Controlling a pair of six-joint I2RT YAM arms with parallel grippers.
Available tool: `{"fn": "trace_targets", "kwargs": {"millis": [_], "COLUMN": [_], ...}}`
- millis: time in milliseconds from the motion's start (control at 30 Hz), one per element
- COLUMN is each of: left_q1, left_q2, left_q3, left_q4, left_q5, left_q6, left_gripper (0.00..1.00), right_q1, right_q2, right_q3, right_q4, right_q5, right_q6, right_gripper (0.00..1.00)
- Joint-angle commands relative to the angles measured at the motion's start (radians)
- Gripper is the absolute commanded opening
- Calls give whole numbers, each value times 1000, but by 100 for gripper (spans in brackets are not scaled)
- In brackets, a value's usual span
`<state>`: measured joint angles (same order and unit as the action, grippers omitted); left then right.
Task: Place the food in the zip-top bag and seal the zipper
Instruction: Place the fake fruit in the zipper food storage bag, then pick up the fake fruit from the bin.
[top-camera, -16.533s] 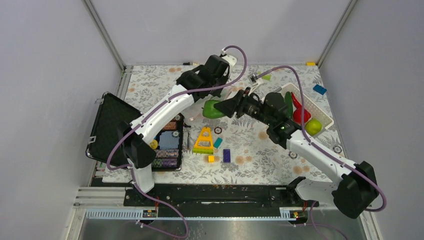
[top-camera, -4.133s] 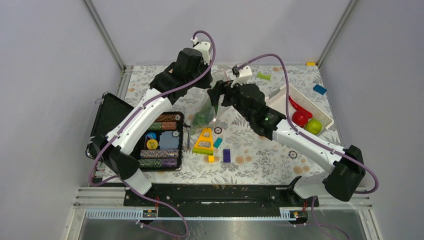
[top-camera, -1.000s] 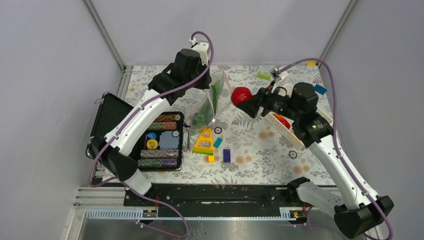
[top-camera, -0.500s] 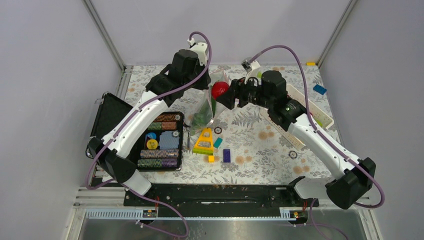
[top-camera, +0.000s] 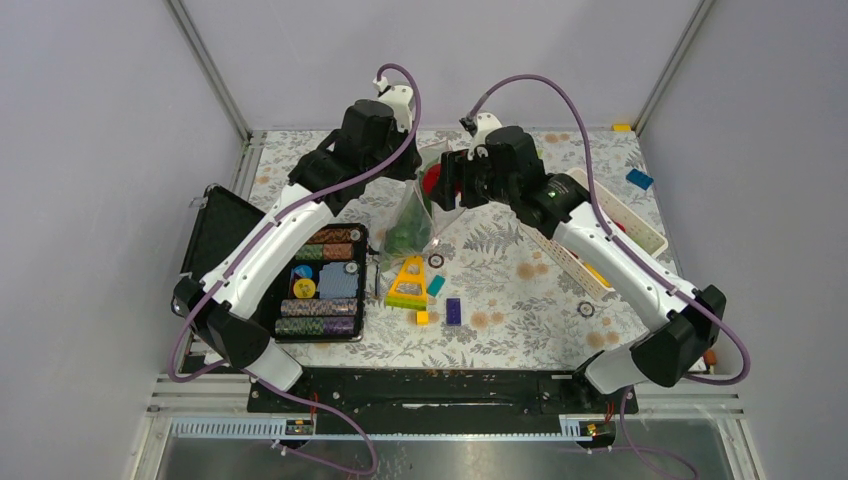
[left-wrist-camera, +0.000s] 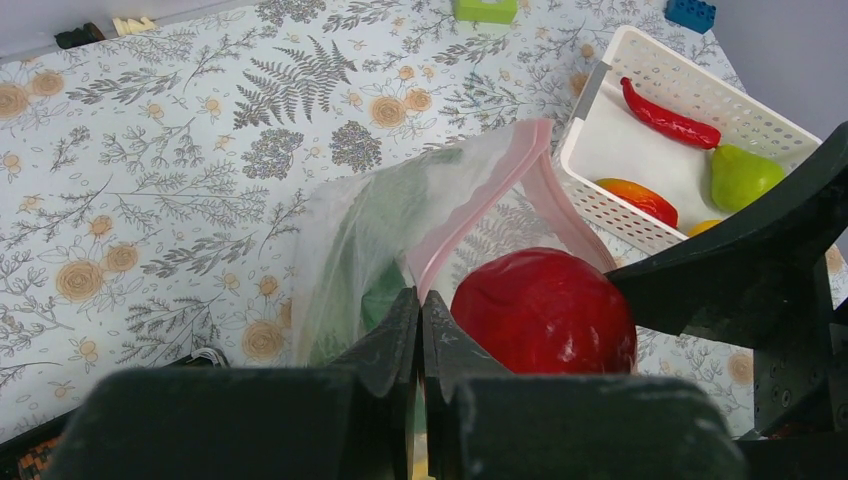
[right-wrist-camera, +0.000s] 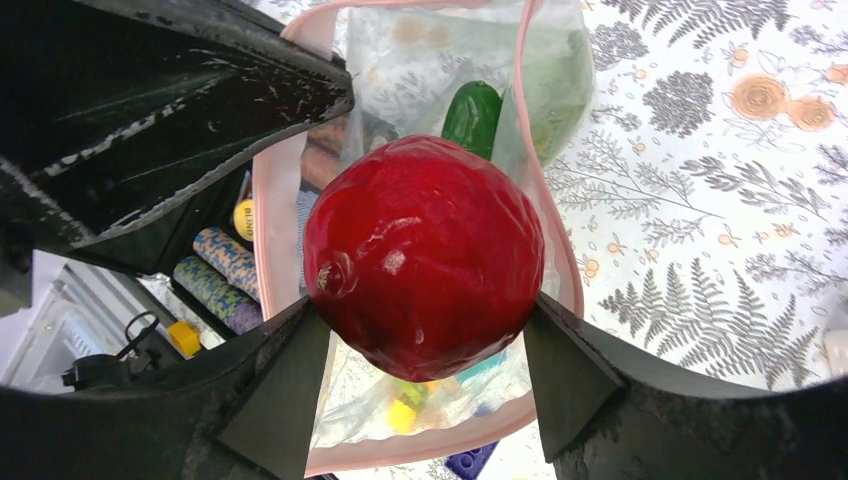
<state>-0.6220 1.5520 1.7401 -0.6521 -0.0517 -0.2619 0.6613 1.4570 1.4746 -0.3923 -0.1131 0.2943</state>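
Observation:
The clear zip-top bag (top-camera: 412, 215) hangs with its mouth held up; green food, a cucumber (right-wrist-camera: 472, 112) among it, lies inside. My left gripper (left-wrist-camera: 420, 300) is shut on the pinkish-red zipper strip (left-wrist-camera: 470, 215) at the bag's mouth. My right gripper (right-wrist-camera: 425, 330) is opening around the red ball-like fruit (right-wrist-camera: 425, 270), right at the open mouth ringed by the zipper (right-wrist-camera: 262, 225). The fruit shows too in the left wrist view (left-wrist-camera: 545, 310) and the top view (top-camera: 433, 180). My left gripper (top-camera: 415, 172) and right gripper (top-camera: 447, 187) almost meet at the bag's top.
A white slotted basket (left-wrist-camera: 640, 130) at the right holds a red chili (left-wrist-camera: 668, 118), a green pear (left-wrist-camera: 745, 175) and an orange piece (left-wrist-camera: 640, 198). A black case of poker chips (top-camera: 325, 285) lies left. A yellow triangular toy (top-camera: 408, 280) and loose bricks (top-camera: 453, 310) lie below the bag.
My right arm has carried the red fruit leftward from over the table to the bag's open mouth. My left gripper has kept holding the bag's mouth up.

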Motion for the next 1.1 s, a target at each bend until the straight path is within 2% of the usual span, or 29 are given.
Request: {"fn": "trace_targets", "kwargs": {"millis": [0,33,67,133,467,667,733,833,900,967,1067], "left_q1": [5,6,5,6,6,7,9,8,10,10,11], "left_q2": [-44,-44,-44,-45,-43,-51,-52,-51,-52,-52,-49], "left_q3": [2,2,2,0,-1,-5,-6,-5,-5,-6,-4], "left_q4": [71,71,71,75,77,77,78,78,78,78,80], "left_q5": [28,27,26,22,15,8,7,9,9,10,13], "left_q6": [6,4,3,1,-2,0,0,0,-1,-2,-3], "left_gripper": [0,0,0,0,0,0,0,0,0,0,0], "right_q1": [23,24,26,25,25,3,-54,-207,-311,-405,-567], "right_q2": [29,35,37,36,-49,-199,-269,-350,-396,-421,-417], "right_q3": [108,118,124,129,88,-52,-112,-224,-314,-375,-440], "right_q4": [-133,-148,-154,-157,-131,-129,-162,-195,-225,-260,-290], "right_q5": [136,139,131,118,84,309,367,340,382,423,405], "right_q6": [2,9,15,20,-7,25,77,170,203,211,219], "right_gripper": [74,76,81,98,100,100,100,100,100,100,100]}}
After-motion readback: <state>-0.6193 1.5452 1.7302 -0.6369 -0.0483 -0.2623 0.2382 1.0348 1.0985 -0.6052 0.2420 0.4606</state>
